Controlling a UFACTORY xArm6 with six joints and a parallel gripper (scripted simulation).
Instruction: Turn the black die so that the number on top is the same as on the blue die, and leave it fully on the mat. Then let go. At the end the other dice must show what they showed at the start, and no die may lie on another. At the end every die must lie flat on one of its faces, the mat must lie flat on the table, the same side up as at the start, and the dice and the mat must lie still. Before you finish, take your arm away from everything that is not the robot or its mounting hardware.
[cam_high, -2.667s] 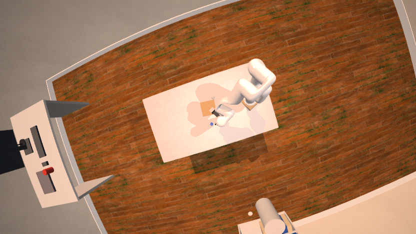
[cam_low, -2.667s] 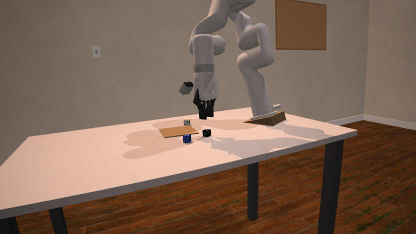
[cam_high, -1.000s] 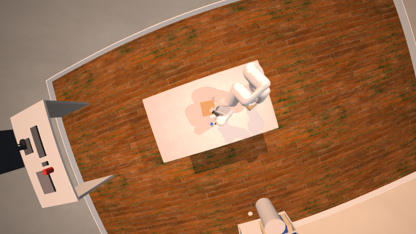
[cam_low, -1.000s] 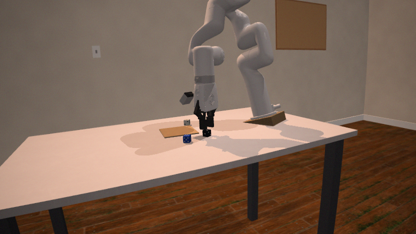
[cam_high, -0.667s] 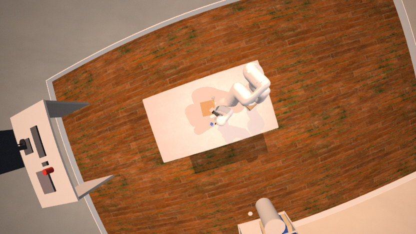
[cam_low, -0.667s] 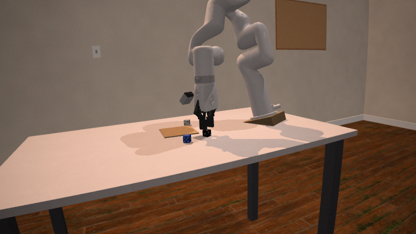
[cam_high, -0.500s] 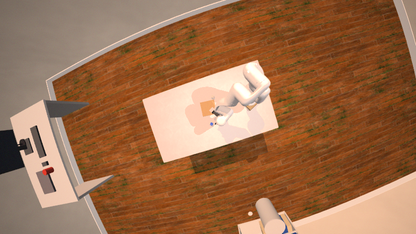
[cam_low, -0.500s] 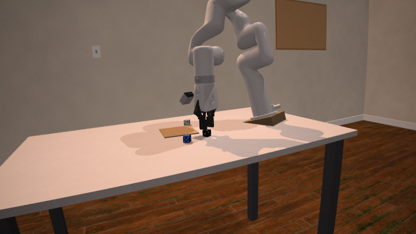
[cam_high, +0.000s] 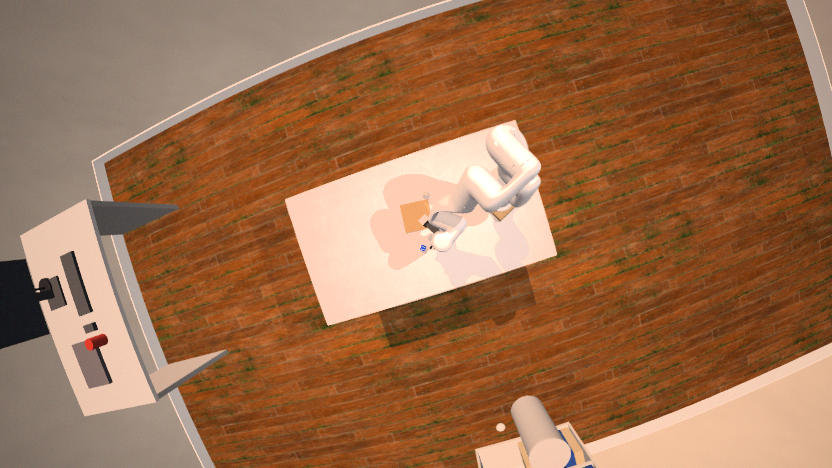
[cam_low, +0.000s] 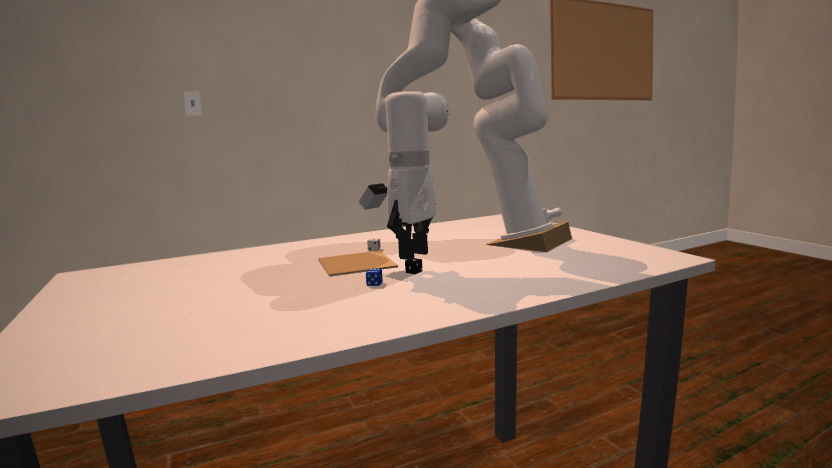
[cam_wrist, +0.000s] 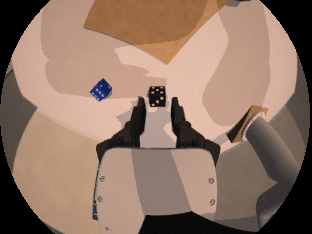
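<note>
The black die (cam_low: 413, 266) lies flat on the bare table, just off the right front corner of the tan mat (cam_low: 357, 263). My gripper (cam_low: 411, 253) points straight down right above it, fingers partly open and empty. In the wrist view the black die (cam_wrist: 158, 96) sits just beyond my fingertips, in line with the gap between them, and its top shows several white pips. The blue die (cam_low: 374, 277) lies on the table to the left of the black die, also off the mat; it also shows in the wrist view (cam_wrist: 100, 89). Its top pips are too small to count.
The mat (cam_wrist: 155, 11) lies flat with nothing on it. The arm's base stands on a wooden wedge (cam_low: 532, 237) at the back right.
</note>
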